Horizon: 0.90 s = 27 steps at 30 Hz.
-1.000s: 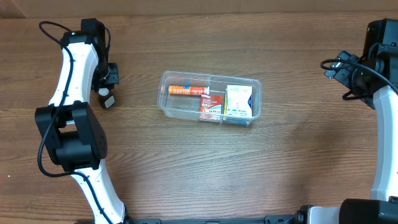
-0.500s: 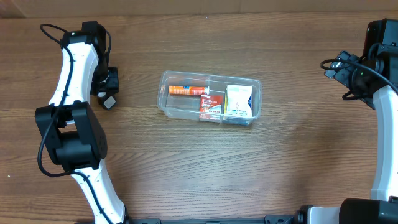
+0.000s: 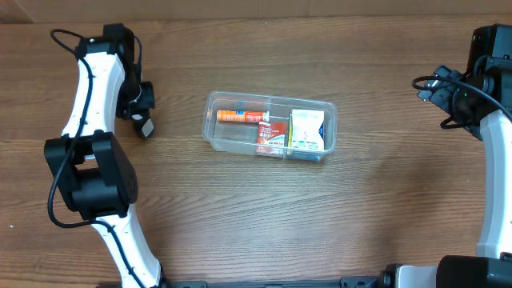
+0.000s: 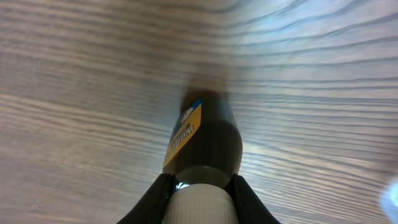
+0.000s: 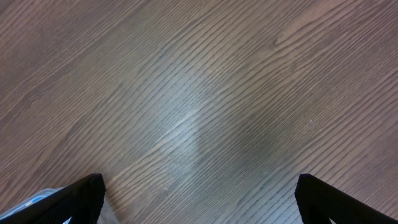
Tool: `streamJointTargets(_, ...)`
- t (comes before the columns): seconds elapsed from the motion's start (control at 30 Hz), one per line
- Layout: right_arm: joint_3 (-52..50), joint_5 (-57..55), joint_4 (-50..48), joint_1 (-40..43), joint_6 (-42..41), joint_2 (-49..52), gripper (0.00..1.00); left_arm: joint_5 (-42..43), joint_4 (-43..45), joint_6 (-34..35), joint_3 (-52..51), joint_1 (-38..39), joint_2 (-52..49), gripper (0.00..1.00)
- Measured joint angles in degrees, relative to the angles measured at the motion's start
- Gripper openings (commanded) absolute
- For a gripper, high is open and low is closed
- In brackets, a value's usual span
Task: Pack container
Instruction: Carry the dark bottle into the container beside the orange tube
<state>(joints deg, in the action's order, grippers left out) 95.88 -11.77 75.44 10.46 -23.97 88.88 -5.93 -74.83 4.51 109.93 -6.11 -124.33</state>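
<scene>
The container, a clear rectangular bin, sits at mid-table and holds an orange tube, a red box and a white-and-green box. Well to its left, my left gripper is shut on the white cap of a small dark bottle with a yellow-and-blue label. The bottle points down at the wood, and my left gripper presses both sides of its cap. My right gripper stands open at the far right, and in its wrist view the right gripper has only bare wood between its fingers.
The wooden table fills the view. The left arm's base stands at the front left. The right arm runs along the right edge. A pale sliver of clear plastic shows at the lower left of the right wrist view.
The dark bottle at my left gripper has shifted slightly to the right and turned a little. The right arm and the container have not moved.
</scene>
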Motion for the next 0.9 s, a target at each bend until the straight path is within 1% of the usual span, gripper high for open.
streamJointTargets(0.1,0.0,-0.02,0.0,0.02,0.02,0.0,1.0,6.45,-4.63,-1.51,8.66,0.9,-0.52,0.22)
streamJointTargets(0.13,0.0,0.0,0.04,0.0,0.0,0.0,1.0,7.89,-5.84,-2.25,11.78,1.64,-0.46,0.17)
streamJointTargets(0.2,0.0,0.0,0.04,0.0,0.02,0.0,1.0,9.66,-7.98,-4.35,16.9,4.07,-0.15,0.12)
streamJointTargets(0.3,0.0,-0.04,-0.02,0.02,0.0,0.0,1.0,10.78,-8.81,-8.35,21.42,9.46,2.01,0.12)
streamJointTargets(0.33,0.0,-0.02,0.04,0.0,0.0,0.0,1.0,11.1,-8.57,-9.44,21.73,11.13,3.19,0.15)
streamJointTargets(0.43,0.0,-0.02,0.0,0.0,-0.02,0.0,1.0,11.91,-8.04,-12.59,22.6,16.46,7.5,0.15)
streamJointTargets(0.53,0.0,-0.04,0.02,0.0,-0.02,0.0,1.0,12.04,-8.07,-14.08,22.88,20.74,9.31,0.18)
streamJointTargets(0.63,0.0,-0.02,0.0,0.0,0.02,0.0,1.0,12.17,-8.11,-13.46,22.4,23.89,8.81,0.19)
streamJointTargets(0.73,0.0,-0.02,0.04,0.0,0.0,0.0,1.0,10.91,-7.85,-8.5,18.47,26.53,7.54,0.17)
streamJointTargets(0.9,0.0,-0.04,0.02,0.0,0.0,0.0,1.0,8.5,-5.18,-3.76,6.12,26.77,6.34,0.16)
